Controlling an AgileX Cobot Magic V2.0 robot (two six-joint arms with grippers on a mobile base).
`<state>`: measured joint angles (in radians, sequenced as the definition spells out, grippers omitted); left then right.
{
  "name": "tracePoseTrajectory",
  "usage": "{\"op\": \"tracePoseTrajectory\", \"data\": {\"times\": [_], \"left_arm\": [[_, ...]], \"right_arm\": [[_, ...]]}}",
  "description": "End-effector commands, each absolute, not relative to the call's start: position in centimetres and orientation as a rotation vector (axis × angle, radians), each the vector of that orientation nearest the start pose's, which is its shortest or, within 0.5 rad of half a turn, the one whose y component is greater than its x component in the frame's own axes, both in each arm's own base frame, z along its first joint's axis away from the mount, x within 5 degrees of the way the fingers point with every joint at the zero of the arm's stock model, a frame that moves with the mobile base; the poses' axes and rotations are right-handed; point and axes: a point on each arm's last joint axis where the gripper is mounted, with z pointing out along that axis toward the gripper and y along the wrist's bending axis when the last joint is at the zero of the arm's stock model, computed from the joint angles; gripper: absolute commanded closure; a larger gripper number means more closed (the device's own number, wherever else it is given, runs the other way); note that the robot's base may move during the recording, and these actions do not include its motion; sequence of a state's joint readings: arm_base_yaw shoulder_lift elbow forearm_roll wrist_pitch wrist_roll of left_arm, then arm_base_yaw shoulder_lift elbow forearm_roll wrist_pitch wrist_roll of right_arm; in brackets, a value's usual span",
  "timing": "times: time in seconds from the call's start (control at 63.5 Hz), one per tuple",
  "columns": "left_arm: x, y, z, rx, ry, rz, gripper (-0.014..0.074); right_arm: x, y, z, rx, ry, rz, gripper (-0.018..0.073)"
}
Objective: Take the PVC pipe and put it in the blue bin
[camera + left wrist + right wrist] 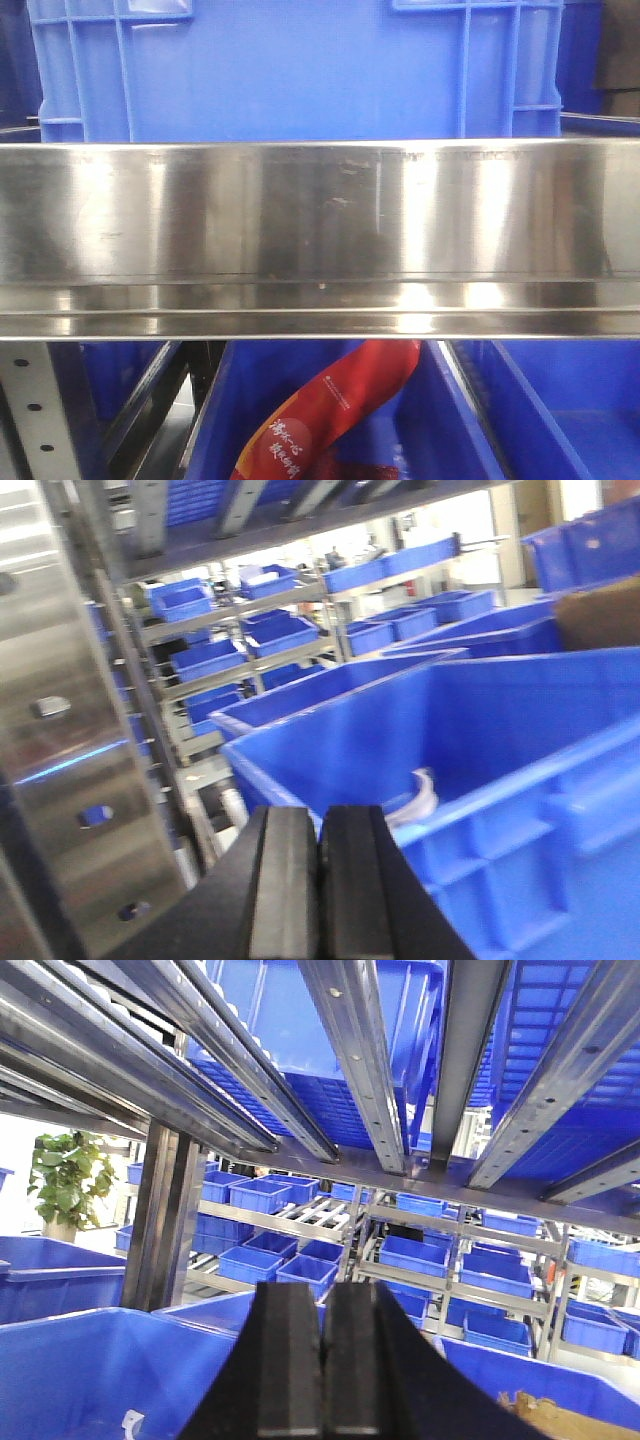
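The left gripper (320, 880) is pressed together with nothing in it; the right gripper (322, 1360) is pressed together too, and it holds nothing; the white pipe (424, 794) lies inside the big blue bin (500, 720), close to its near wall, just past the left gripper; in the front view 1 shiny steel beam (320, 230) runs across, with a red bag (330, 410) below it.

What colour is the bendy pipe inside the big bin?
White; the PVC pipe shows best in the left wrist view, against the blue bin.
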<state>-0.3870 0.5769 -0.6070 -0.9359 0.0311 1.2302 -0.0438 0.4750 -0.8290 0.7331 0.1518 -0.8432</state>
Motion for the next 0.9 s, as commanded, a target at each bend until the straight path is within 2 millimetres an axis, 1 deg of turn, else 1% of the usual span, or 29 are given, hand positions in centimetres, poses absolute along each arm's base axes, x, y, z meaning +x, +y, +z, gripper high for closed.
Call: {"op": "tracePoseTrajectory", "data": {"times": [0.0, 0.157, 0.283, 0.362, 0.441, 0.535, 0.677, 0.787, 0.882], "left_arm": [[10.6, -4.7, 37.3, 0.527, 1.363, -0.099, 0.0707], [9.2, -4.2, 37.9, 0.508, 1.308, -0.099, 0.0707], [7.5, -3.5, 38.5, 0.499, 1.236, -0.076, 0.0707], [7.0, -3.2, 38.5, 0.49, 1.219, -0.065, 0.0707], [6.4, -2.8, 38.2, 0.458, 1.214, -0.062, 0.0707], [6.2, -2.5, 37.4, 0.445, 1.23, -0.038, 0.0707], [5.6, -2.6, 36.1, 0.466, 1.28, -0.039, 0.0707], [5.1, -2.7, 35.5, 0.473, 1.319, -0.038, 0.0707], [4.8, -2.7, 35.0, 0.43, 1.355, -0.038, 0.0707]], "right_arm": [[6.8, 0.5, 44.3, -0.117, 1.229, -0.077, 0.0718], [6.8, 0.7, 44.2, -0.13, 1.242, -0.068, 0.0718], [6.9, 0.7, 43.9, -0.139, 1.256, -0.062, 0.0718], [6.9, 0.7, 43.7, -0.139, 1.26, -0.062, 0.0718], [6.5, 0.7, 43.3, -0.133, 1.252, -0.066, 0.0718], [6.1, 0.6, 42.4, -0.116, 1.242, -0.076, 0.0718], [4.8, 0.3, 40.4, -0.082, 1.207, -0.096, 0.0718], [3.7, 0.3, 38.9, -0.074, 1.187, -0.102, 0.0718], [2.9, 0.3, 37.7, -0.066, 1.172, -0.096, 0.0718]]}}
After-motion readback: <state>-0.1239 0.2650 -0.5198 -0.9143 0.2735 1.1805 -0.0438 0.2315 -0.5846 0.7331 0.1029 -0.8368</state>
